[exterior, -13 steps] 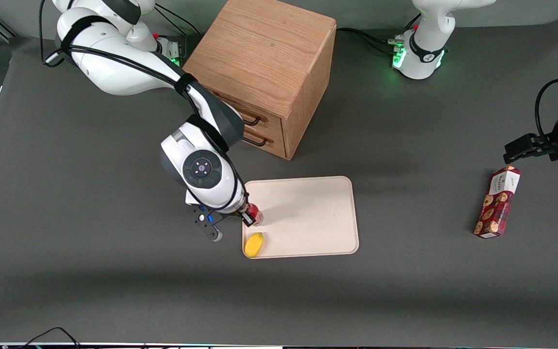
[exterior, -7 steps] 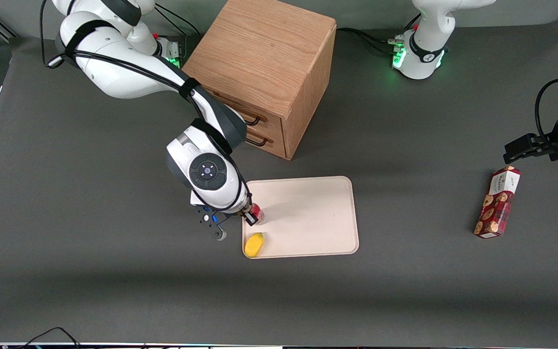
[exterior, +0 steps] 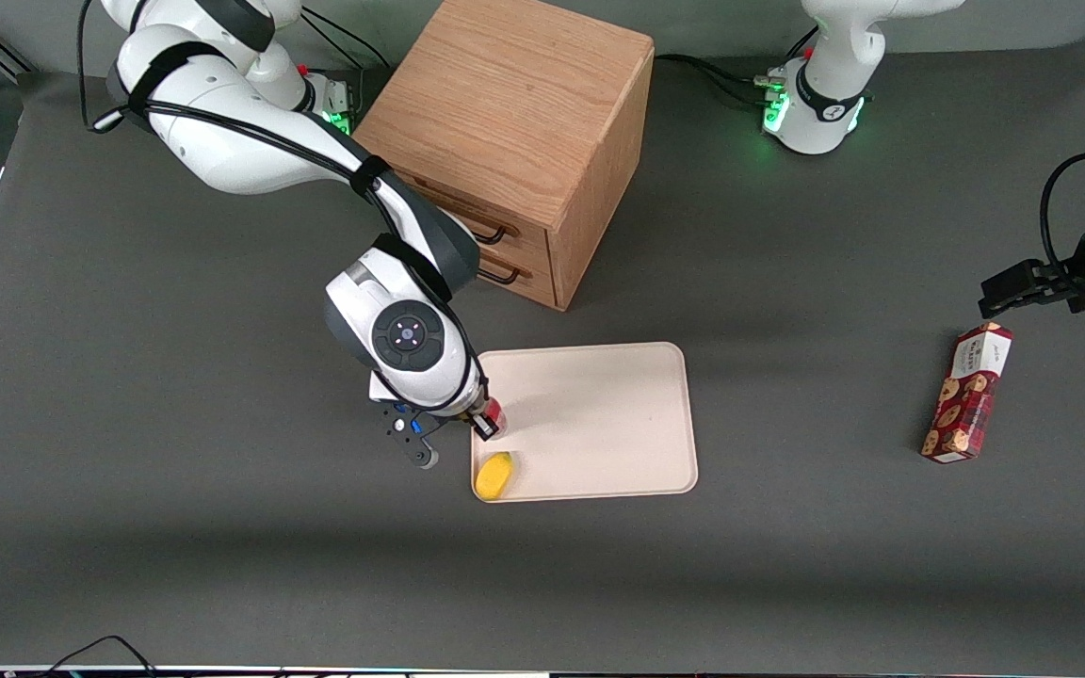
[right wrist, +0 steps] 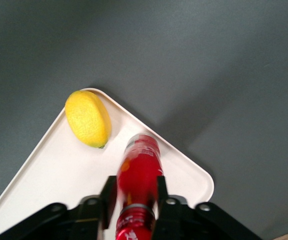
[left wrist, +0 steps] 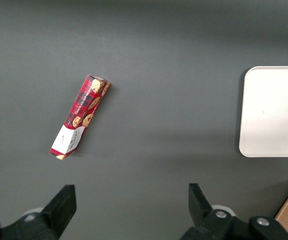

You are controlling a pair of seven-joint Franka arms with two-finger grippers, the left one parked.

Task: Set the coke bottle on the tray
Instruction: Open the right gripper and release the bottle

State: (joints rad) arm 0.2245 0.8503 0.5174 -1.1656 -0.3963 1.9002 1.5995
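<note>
The coke bottle (exterior: 495, 412) is a small red bottle held upright in my right gripper (exterior: 485, 424), which is opening around it. It stands over the cream-white tray (exterior: 599, 424), just inside the tray's edge at the working arm's end. In the right wrist view the bottle (right wrist: 139, 172) sits between the black fingers (right wrist: 108, 192), its base over the tray (right wrist: 48, 175) close to a rounded corner. I cannot tell whether the base touches the tray. The tray's corner also shows in the left wrist view (left wrist: 274, 110).
A yellow lemon (exterior: 493, 475) lies in the tray's corner nearest the front camera, beside the bottle, and shows in the right wrist view (right wrist: 88, 118). A wooden drawer cabinet (exterior: 514, 141) stands farther back. A red cookie box (exterior: 966, 393) lies toward the parked arm's end.
My wrist has shifted slightly toward the tray. The bottle, now being released, has hardly moved, edging slightly toward the tray's edge at the working arm's end.
</note>
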